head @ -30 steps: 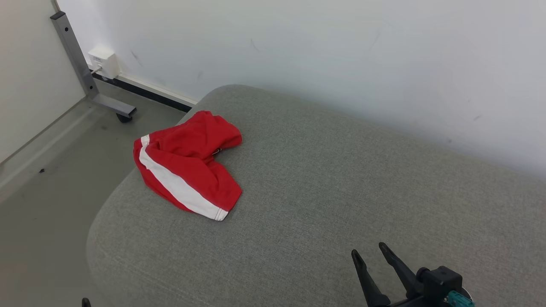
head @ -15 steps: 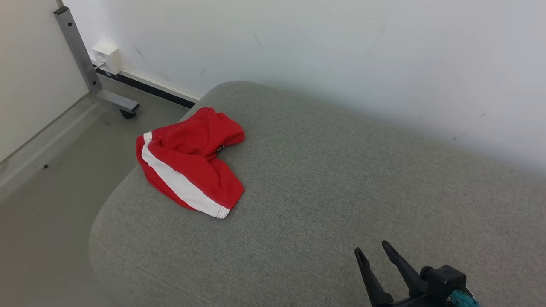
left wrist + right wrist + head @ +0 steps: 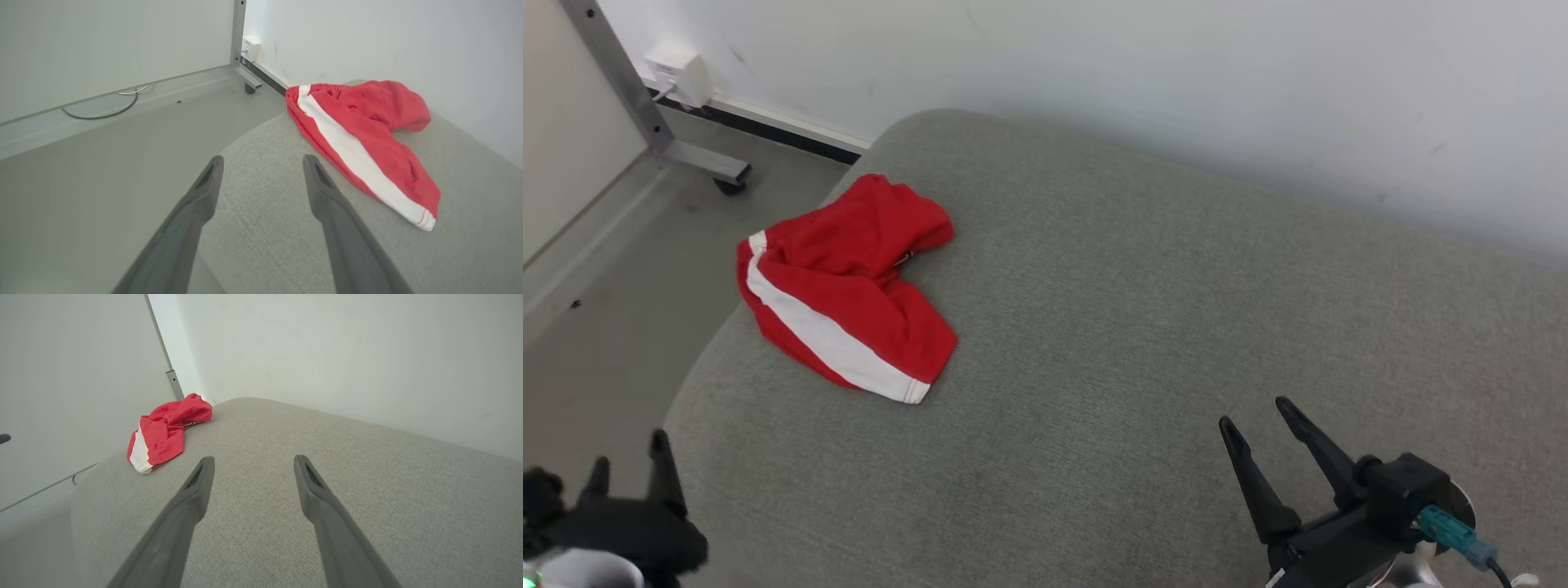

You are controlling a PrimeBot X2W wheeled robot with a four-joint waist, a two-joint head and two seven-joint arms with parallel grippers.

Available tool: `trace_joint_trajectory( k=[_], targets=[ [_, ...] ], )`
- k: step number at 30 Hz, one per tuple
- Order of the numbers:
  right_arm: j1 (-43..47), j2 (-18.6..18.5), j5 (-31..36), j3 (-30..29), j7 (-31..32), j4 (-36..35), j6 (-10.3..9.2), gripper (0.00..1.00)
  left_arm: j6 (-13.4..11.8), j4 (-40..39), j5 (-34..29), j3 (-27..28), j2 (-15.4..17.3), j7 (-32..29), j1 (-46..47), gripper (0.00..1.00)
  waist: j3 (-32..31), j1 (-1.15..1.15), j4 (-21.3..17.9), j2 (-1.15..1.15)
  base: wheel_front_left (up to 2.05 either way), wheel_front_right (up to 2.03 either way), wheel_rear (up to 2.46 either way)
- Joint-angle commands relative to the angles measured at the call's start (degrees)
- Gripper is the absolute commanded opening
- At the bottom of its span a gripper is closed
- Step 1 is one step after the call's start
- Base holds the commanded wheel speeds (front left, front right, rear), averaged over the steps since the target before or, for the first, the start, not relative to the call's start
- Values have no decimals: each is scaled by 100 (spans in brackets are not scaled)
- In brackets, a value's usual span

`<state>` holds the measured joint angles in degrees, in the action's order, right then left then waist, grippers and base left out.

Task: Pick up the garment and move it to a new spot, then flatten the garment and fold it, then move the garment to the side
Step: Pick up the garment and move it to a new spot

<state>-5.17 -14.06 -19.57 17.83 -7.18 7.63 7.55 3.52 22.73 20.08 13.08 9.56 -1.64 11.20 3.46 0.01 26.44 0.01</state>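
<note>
The garment [image 3: 845, 282] is a pair of red shorts with a white side stripe, lying crumpled near the left end of the grey cushion [image 3: 1143, 327]. The left wrist view has the garment [image 3: 363, 134] ahead and to the right, and in the right wrist view the garment [image 3: 165, 430] lies far off to the left. My left gripper [image 3: 629, 461] is at the lower left, off the cushion's corner, open and empty. The right gripper [image 3: 1258, 412] hovers over the cushion's front right, open with nothing between its fingers.
A white wall [image 3: 1176, 73] runs close behind the cushion. Left of the cushion is grey floor [image 3: 596, 327], with a metal frame leg on a caster [image 3: 698, 163] and a white wall box [image 3: 678, 69]. A cable [image 3: 102, 110] lies on the floor.
The head camera has shifted, so the whole scene sits lower-left to upper-left differently. My left gripper has come into view at the lower left. The garment has not moved on the cushion.
</note>
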Motion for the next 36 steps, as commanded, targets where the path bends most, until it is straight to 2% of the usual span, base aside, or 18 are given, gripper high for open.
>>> trace_joint_trajectory(
  k=[1,4,8,14,19,22,25,29,34,35,36],
  targets=[
    [-140,-85,91,-31,91,-187,-14,100,-13,146,511,308,16,-273,519,100,1029,-1,-976,-1,0,0,0],
    [-230,-108,148,-24,176,-375,-14,100,-101,326,1106,699,34,-738,870,100,1336,-1,-1279,-1,0,0,0],
    [-454,-25,227,-67,231,-706,-14,100,-337,410,1919,1264,355,-1656,1630,100,1953,-1,-1829,-1,0,0,0],
    [-733,124,331,-56,116,-938,-14,100,-1048,481,2946,1932,807,-3124,2559,100,2725,-1,-2404,-1,0,0,0],
    [-920,232,378,-29,-19,-943,-14,100,-1599,230,3053,1929,1266,-4057,2717,100,3108,-1,-2651,-1,0,0,0],
    [-1025,274,392,17,-99,-922,-14,100,-1936,9,2962,1944,1473,-4375,2637,100,3262,-1,-2756,-1,0,0,0],
    [-1079,288,387,22,-157,-873,-14,100,-2169,-116,2754,1803,1620,-4656,2372,100,3338,-1,-2802,-1,0,0,0],
    [-1121,292,379,31,-201,-775,-14,100,-2335,-186,2655,1701,1637,-4971,2046,100,3361,-1,-2823,-1,0,0,0],
    [-1121,285,381,28,-196,-678,-15,100,-2311,-222,2886,1547,1283,-5451,1599,100,3279,-1,-2802,-1,0,0,0],
    [-1115,282,378,23,-192,-667,-15,100,-2288,-261,2907,1525,1246,-5499,1529,40,3254,-1,-2790,-1,0,0,0],
    [-1113,274,383,18,-191,-660,-15,100,-2243,-314,2910,1502,1221,-5503,1490,0,3219,-1,-2774,-1,0,0,0]
  ],
)
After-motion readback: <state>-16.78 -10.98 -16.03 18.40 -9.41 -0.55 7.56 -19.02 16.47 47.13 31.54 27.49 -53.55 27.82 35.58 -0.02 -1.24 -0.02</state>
